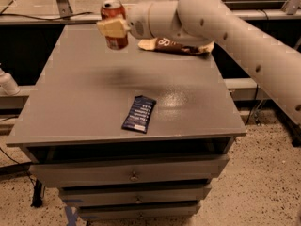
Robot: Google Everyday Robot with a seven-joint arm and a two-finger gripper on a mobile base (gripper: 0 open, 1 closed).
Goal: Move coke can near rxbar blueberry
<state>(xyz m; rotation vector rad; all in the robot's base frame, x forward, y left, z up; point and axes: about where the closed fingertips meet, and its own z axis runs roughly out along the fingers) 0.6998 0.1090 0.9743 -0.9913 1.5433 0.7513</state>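
Note:
The coke can (114,14), red with a silver top, hangs upright in the air above the back part of the grey table (84,102), a little left of centre. My gripper (113,27) is shut on the coke can, its tan finger pad across the can's middle. The rxbar blueberry (139,113), a flat navy-blue bar with white text lines, lies near the table's front edge, well in front of and a little right of the can. The can's shadow falls on the table between them.
A brown-and-yellow snack bag (174,45) lies at the table's back right, partly behind my arm (225,22). Drawers (134,175) sit below the tabletop. A white object (7,84) stands off the table's left side.

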